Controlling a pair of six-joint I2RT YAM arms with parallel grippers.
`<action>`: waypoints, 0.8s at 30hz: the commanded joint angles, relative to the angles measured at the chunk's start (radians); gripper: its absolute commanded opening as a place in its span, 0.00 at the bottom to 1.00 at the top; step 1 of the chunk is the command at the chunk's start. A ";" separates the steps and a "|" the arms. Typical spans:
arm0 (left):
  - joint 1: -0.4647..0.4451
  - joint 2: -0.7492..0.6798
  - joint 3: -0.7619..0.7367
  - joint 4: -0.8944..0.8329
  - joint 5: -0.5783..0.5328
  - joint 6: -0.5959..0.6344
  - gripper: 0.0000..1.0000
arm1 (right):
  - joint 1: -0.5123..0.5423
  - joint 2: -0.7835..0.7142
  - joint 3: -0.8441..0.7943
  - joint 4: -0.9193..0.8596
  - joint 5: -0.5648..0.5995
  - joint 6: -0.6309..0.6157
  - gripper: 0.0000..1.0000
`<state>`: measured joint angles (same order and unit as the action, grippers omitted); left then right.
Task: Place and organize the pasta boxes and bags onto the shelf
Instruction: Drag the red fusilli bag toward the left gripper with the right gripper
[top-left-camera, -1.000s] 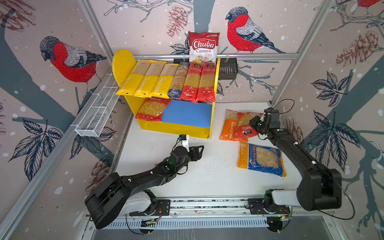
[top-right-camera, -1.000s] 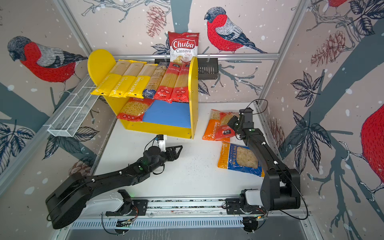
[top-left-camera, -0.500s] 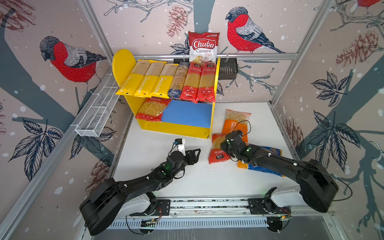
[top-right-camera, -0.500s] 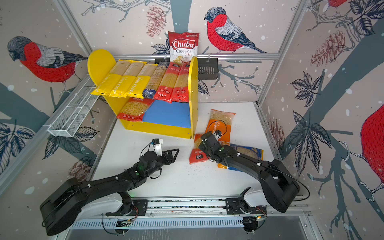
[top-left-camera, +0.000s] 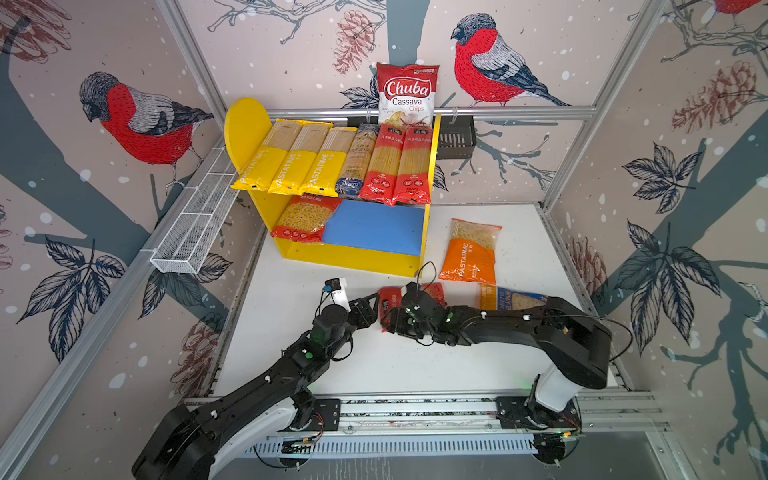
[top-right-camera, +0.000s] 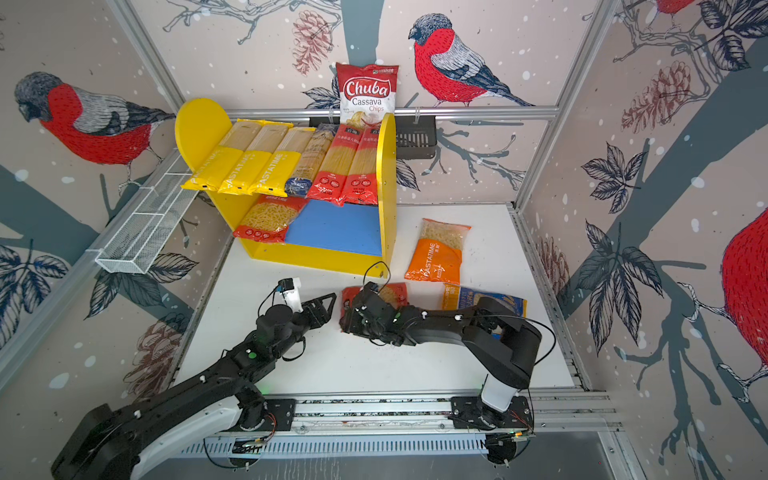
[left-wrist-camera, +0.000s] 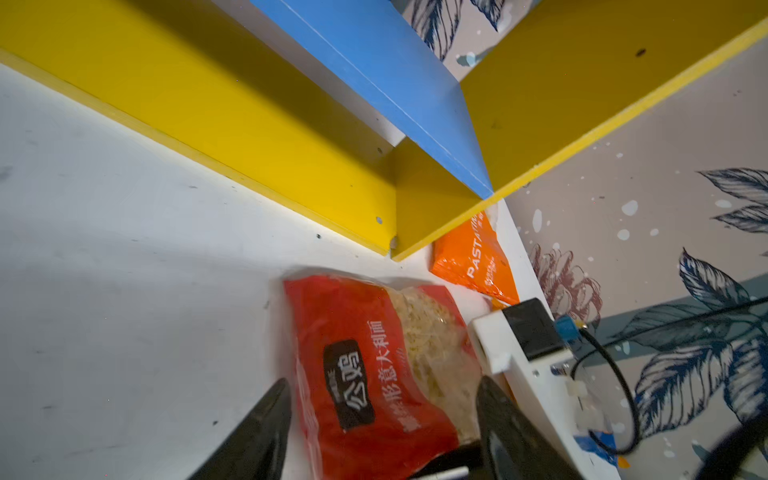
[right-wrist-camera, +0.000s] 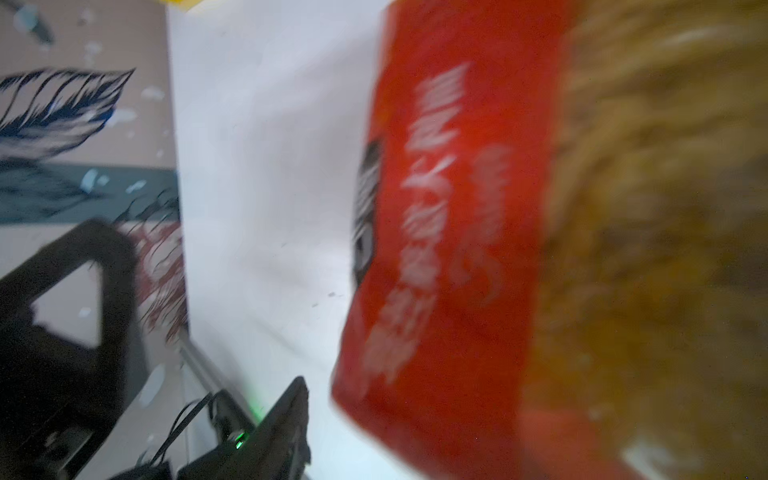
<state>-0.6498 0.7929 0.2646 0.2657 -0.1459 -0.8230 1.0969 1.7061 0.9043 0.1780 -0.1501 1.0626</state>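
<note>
Tabletop (top-left-camera: 291, 299), white and scuffed, sits between bird-papered walls (top-left-camera: 665, 124). Red bag (top-left-camera: 388, 301) lies before the shelf (top-left-camera: 353, 257), just ahead of the left gripper (top-left-camera: 375, 308), jaws spread; right gripper (top-left-camera: 395, 322) covers it, grip unreadable, wrist view blurred.

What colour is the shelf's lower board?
Blue. The lower board shows best in a top view.

Shelf (top-left-camera: 353, 259): yellow side panels, blue lower board. Upper tier, left to right: three yellow packs (top-left-camera: 291, 166), one blue-labelled pack (top-left-camera: 356, 166), two red packs (top-left-camera: 415, 166). Orange bag (top-left-camera: 471, 257) on white table (top-left-camera: 266, 299). Walls (top-left-camera: 540, 174): red-breasted birds, pinecones.
</note>
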 joint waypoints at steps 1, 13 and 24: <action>0.016 -0.059 0.029 -0.184 -0.046 0.015 0.70 | -0.004 -0.022 0.006 0.097 -0.127 -0.098 0.64; -0.142 -0.009 0.045 -0.102 -0.056 0.009 0.72 | -0.270 -0.346 -0.114 -0.304 0.038 -0.354 0.65; -0.192 0.222 0.054 0.154 -0.013 -0.056 0.70 | -0.259 -0.192 -0.215 -0.117 0.035 -0.281 0.48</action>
<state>-0.8410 0.9863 0.3077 0.3004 -0.1627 -0.8692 0.7956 1.4780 0.6971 -0.0135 -0.0994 0.7410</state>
